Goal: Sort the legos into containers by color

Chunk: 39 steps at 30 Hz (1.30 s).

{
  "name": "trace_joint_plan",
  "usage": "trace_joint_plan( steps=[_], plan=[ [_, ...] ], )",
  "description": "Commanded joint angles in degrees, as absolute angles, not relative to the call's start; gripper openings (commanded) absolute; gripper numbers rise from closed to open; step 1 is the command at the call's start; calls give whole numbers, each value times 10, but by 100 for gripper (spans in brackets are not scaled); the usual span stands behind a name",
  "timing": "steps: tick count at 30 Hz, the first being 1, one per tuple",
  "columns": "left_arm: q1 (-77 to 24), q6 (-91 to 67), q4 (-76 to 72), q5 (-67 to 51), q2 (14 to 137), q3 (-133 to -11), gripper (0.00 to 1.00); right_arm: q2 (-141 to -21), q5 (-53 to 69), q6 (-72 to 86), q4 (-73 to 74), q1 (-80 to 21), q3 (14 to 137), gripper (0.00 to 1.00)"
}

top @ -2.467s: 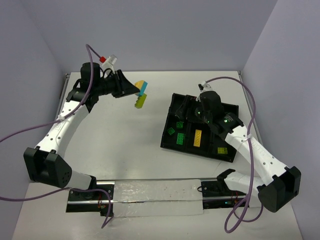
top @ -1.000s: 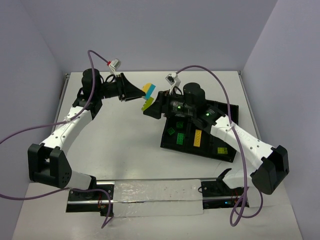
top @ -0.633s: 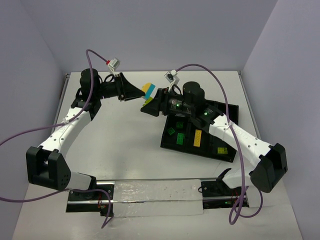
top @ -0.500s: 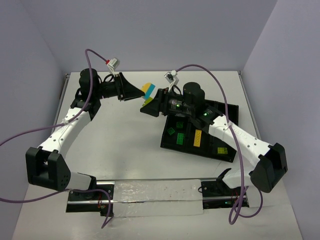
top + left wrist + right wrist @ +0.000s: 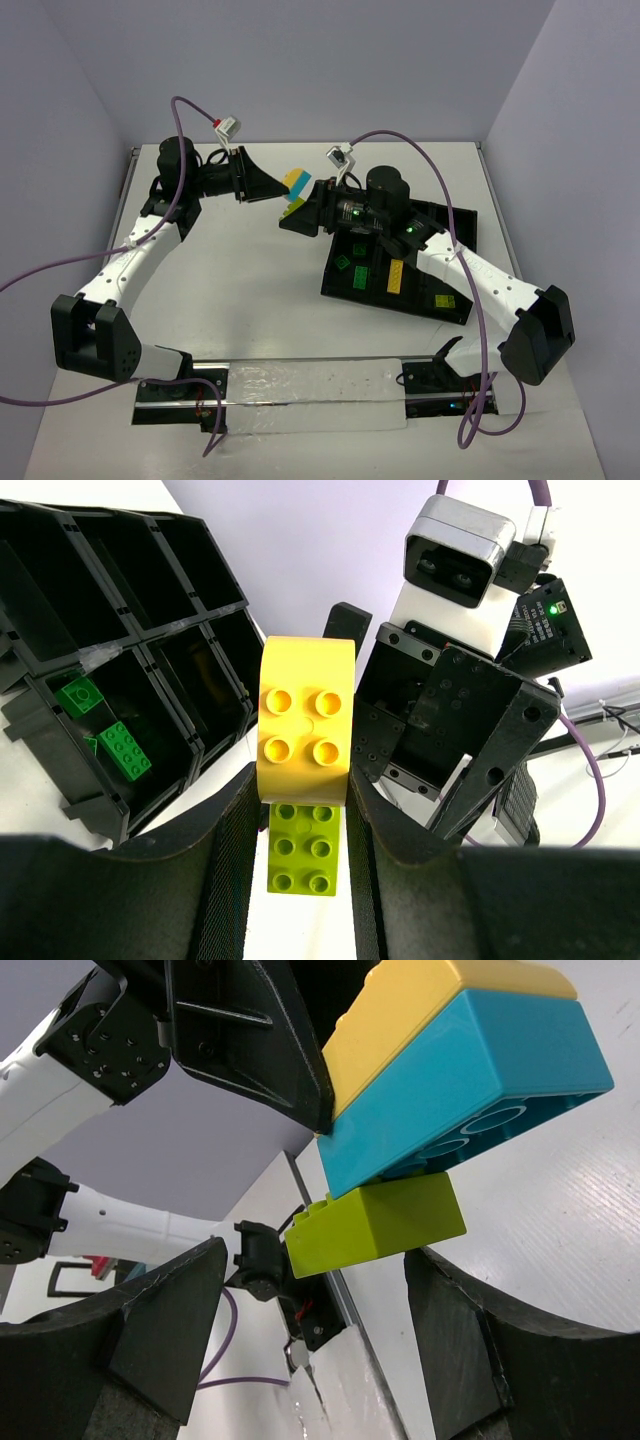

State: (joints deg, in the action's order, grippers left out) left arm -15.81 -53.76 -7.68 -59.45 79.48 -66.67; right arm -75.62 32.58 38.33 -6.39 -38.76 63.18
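Pinching glossy, studded yellow brick (image 5: 305,720) in left gripper (image 5: 300,810), rectangular blue brick (image 5: 470,1090) and lime brick (image 5: 375,1225) stacked onto it; spreading right gripper (image 5: 315,1270) around lime brick, not touching.

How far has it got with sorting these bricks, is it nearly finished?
Partway. Done: green bricks, a yellow brick and a lime brick sit in separate compartments of the black tray. In hand: the left end effector grips a stack of yellow, blue and lime pieces; the open right end effector straddles its lime piece. Left: splitting the stack and binning each colour.
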Motion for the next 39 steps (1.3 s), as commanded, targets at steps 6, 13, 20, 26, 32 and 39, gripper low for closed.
trace_joint_plan(
  steps=[6, 13, 20, 26, 32, 39],
  plan=[
    [-160, -563, -127, -631, 780, -669, 0, -753, 332, 376, -105, -392, 634, 79],
    [-160, -557, -118, -627, 783, -672, 0, -752, 323, 372, -95, -392, 634, 79],
    [-161, -540, -94, -622, 781, -681, 0, -751, 317, 369, -90, -392, 628, 79],
    [-161, -541, -94, -623, 782, -683, 0, -745, 312, 361, -80, -392, 631, 79],
    [-161, -541, -92, -625, 782, -680, 0, -748, 304, 364, -79, -392, 638, 79],
    [-161, -540, -91, -625, 778, -684, 0, -763, 338, 402, -133, -385, 632, 79]
  ],
)
